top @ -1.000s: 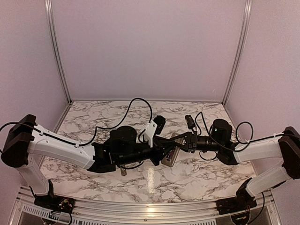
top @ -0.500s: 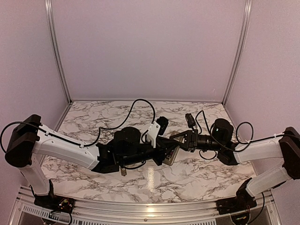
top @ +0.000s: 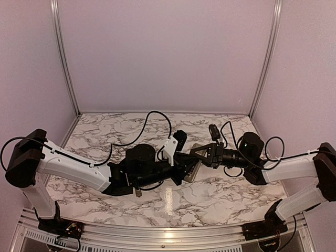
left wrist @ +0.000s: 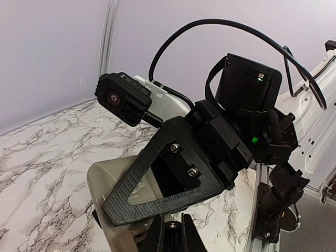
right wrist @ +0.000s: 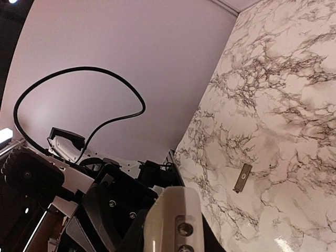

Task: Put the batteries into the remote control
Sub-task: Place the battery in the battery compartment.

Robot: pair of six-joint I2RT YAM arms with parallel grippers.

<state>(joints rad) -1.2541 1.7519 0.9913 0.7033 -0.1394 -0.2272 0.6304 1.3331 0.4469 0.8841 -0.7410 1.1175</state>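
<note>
The remote control point(top: 192, 174) is held tilted above the table's middle, tan-grey back up. In the right wrist view the remote point(right wrist: 169, 210) shows its dark recess with two round metal contacts. My right gripper point(top: 199, 157) is shut on the remote's sides; it also shows in the right wrist view point(right wrist: 170, 240). My left gripper point(top: 183, 169) is shut on a small dark battery point(left wrist: 172, 227) with a metal tip, right at the remote's point(left wrist: 106, 181) lower end. The right gripper's triangular finger point(left wrist: 157, 181) lies across the remote.
A small tan battery cover point(right wrist: 242, 178) lies flat on the marble table point(top: 220, 199), under the left arm in the top view point(top: 137, 192). Black cables loop over both wrists. The aluminium front rail point(top: 157, 233) runs along the near edge.
The left arm has pushed right and closed in on the remote. The right gripper has shifted slightly right and up with the remote in it.
</note>
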